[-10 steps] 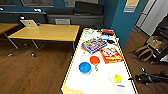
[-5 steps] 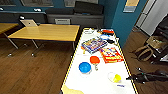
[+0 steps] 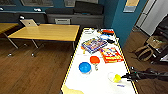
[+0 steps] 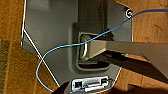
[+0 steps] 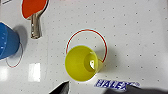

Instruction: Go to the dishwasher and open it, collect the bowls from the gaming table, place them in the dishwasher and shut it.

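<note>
The robot's dark right gripper [image 3: 125,76] hangs over the near end of the long white-topped gaming table with its yellowish edge [image 3: 73,58], its tip just beside a small yellow-green plastic bowl [image 3: 115,78]. The right wrist view looks straight down into that bowl [image 5: 81,63], which sits partly inside a red circle printed on the dotted white tabletop; whether the gripper's fingers are spread or pressed together cannot be told. The round blue plastic bowl [image 3: 85,67] the task also calls for stands well apart from the gripper, toward the table's left edge. Just behind it lies an orange-red round shape with a pale handle [image 3: 95,61], which the wrist view shows as a table-tennis paddle [image 5: 34,11] rather than a bowl. Colourful flat game boxes [image 3: 94,45] lie farther up the table, and a yellow wooden-topped table [image 3: 46,32] stands alongside. The left wrist view shows robot hardware, a blue cable [image 4: 59,47] and wooden floor. The gripper is lined up on the yellow-green bowl, and a light bowl could tip or skid if nudged.
</note>
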